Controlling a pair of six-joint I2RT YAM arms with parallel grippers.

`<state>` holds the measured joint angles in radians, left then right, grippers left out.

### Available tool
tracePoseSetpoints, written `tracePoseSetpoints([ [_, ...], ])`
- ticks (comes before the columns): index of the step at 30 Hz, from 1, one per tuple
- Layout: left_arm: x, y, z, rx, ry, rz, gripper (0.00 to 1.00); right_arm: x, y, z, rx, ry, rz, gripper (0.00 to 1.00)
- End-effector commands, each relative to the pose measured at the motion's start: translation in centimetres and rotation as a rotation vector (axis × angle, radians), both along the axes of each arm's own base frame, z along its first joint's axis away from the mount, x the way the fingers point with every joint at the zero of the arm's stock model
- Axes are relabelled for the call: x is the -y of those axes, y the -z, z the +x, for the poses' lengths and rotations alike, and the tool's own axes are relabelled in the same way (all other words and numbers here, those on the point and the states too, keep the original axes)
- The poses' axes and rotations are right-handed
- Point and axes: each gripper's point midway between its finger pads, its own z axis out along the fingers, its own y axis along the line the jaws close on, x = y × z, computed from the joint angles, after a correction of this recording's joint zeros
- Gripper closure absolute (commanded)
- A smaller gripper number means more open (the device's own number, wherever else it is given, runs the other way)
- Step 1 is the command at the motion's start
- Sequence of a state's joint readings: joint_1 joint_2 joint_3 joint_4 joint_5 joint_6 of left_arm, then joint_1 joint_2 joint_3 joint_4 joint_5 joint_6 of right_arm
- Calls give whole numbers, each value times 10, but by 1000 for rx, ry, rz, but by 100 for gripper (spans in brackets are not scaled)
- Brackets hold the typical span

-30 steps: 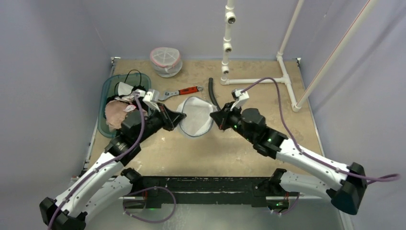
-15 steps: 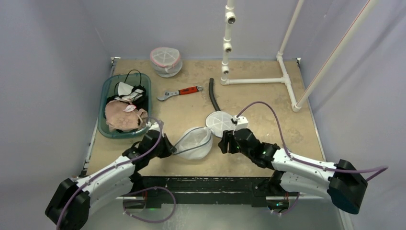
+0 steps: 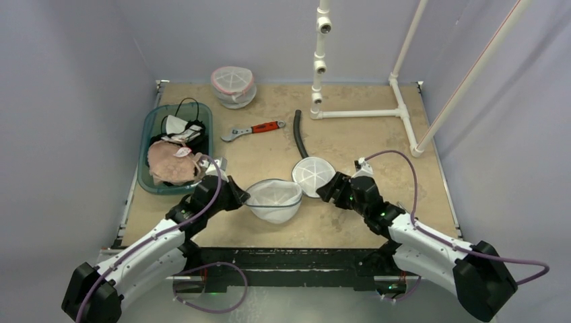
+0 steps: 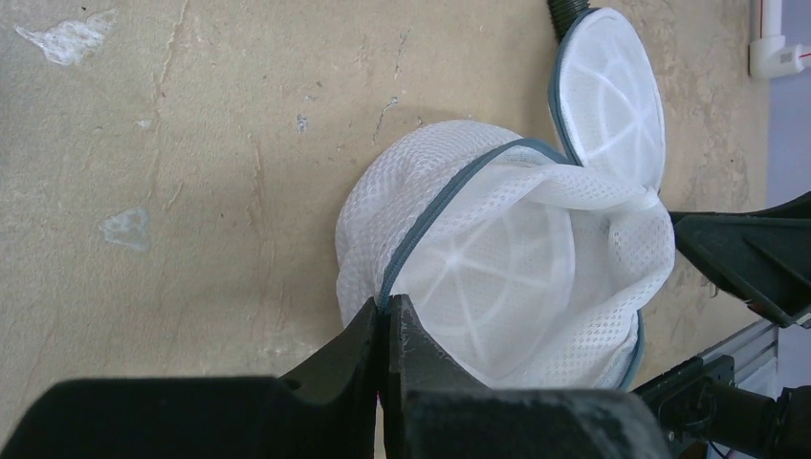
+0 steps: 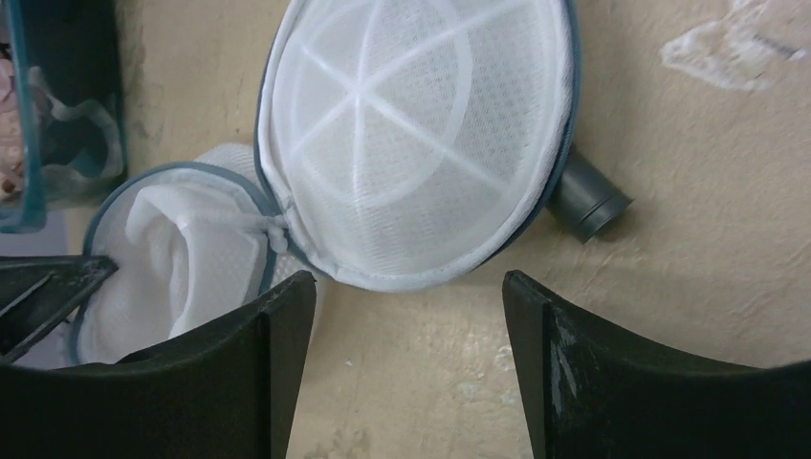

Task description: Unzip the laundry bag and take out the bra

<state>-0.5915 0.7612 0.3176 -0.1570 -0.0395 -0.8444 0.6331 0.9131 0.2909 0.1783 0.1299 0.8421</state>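
- The laundry bag (image 4: 497, 277) sat near the front of the tabletop (image 3: 377, 148), fully unzipped. Its bowl half lay open upward and its round lid (image 5: 411, 134) was flopped flat beside it, joined at one short hinge of fabric.
- The left gripper (image 4: 385, 317) was pinched right down on the grey zipper edge (image 4: 430, 215) of the bowl half. That looked like a good hold, since the taped edge is the firmest strip on the whole bag.
- The right gripper (image 5: 404, 292) stood wide apart with nothing in it, hovering just short of the lid's near rim.
- By my judgement the bag would be very light. It is soft mesh over thin plastic spokes, so the walls would crumple under a pinch and the whole thing would slide easily unless pinned.
- The mesh would snag before it slipped, so a hold on the rim or a spoke would beat a grab at loose netting.
- No bra showed inside, only white lining bunched in folds.
- A pink garment (image 3: 168, 165) lay heaped in the teal bin (image 3: 149, 124), well to the left. It may have been the bra, though I couldn't be sure.
- If so, it would be limp and light, and a strap or cup edge would be the best place to grip it.
- A dark hose (image 5: 588, 206) poked out from under the lid's far side, touching it.
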Motion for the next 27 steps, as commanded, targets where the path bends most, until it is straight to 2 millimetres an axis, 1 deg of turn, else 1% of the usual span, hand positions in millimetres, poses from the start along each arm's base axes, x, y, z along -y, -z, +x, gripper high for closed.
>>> tracePoseSetpoints([
  [1,2,-18,6,52,10,-1,100,-27,-23,-4,-41,6,263,22],
  [4,3,-20,7,59,15,0,100,-26,-20,-6,-71,59,346,12],
  [6,3,-21,7,62,18,-1,100,-25,-18,-5,-89,101,403,11],
  [12,3,-22,6,67,20,-4,100,-20,-4,2,-127,202,456,13],
  [16,4,-22,5,64,27,-6,100,-18,0,11,-118,244,467,16],
  [19,5,-24,6,62,30,-6,100,-19,-4,19,-92,259,474,22],
  [21,6,-25,6,63,34,-5,100,-19,-3,25,-82,265,457,28],
  [24,7,-29,7,66,38,-3,100,-19,-3,33,-51,269,433,47],
  [27,7,-31,7,68,42,-4,100,-16,-5,41,-6,274,390,62],
])
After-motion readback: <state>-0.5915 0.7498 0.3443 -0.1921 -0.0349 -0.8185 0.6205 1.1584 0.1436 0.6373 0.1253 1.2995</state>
